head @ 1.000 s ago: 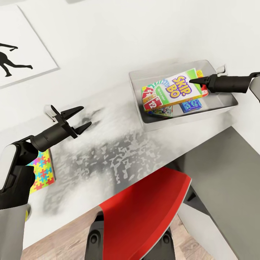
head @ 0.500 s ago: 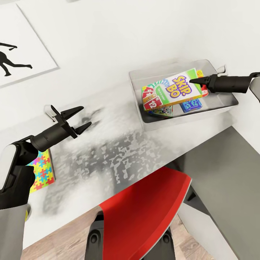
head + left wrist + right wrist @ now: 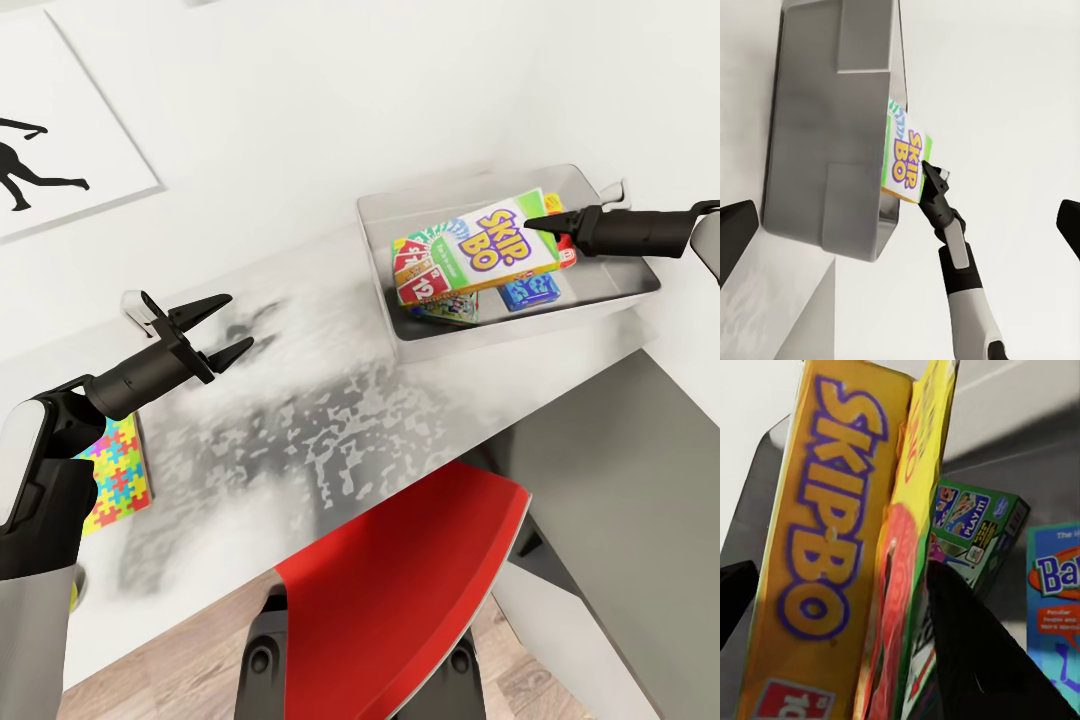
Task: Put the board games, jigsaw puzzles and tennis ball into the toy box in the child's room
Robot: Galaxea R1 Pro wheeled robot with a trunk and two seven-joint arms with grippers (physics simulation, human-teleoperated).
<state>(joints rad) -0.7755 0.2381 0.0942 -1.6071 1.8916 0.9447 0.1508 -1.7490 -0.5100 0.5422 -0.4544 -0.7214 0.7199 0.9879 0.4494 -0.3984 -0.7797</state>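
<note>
A pale grey desk [image 3: 330, 400] runs along a white wall, seen from above. On its far right end sits a shallow light-grey toy box [image 3: 610, 285] with flared sides.

The right gripper [image 3: 545, 222] reaches in over the toy box from the right, its black fingers clamped on one edge of a rainbow-coloured Skip-Bo game box [image 3: 495, 245]. The game box is held tilted above the tray's contents, its printed face turned upward. The right wrist view shows the same box [image 3: 825, 547] up close, one dark finger [image 3: 975, 652] on each side of it. Under it in the toy box lie a green and white game box [image 3: 445, 300] and a mostly blue game box [image 3: 530, 290], both flat on the bottom.

The left gripper [image 3: 228, 328] hovers over the left part of the desk, well apart from the toy box, its two fingers spread wide and holding nothing. Near the left arm, at the desk's near left edge, lies a flat jigsaw puzzle [image 3: 115, 480] with bright multicoloured pieces, partly hidden by the arm.

A red chair [image 3: 400, 590] stands pushed up to the desk's front. A black silhouette picture [image 3: 40, 170] of a running figure hangs on the wall at upper left. Wood-plank floor [image 3: 160, 675] shows below the desk.
</note>
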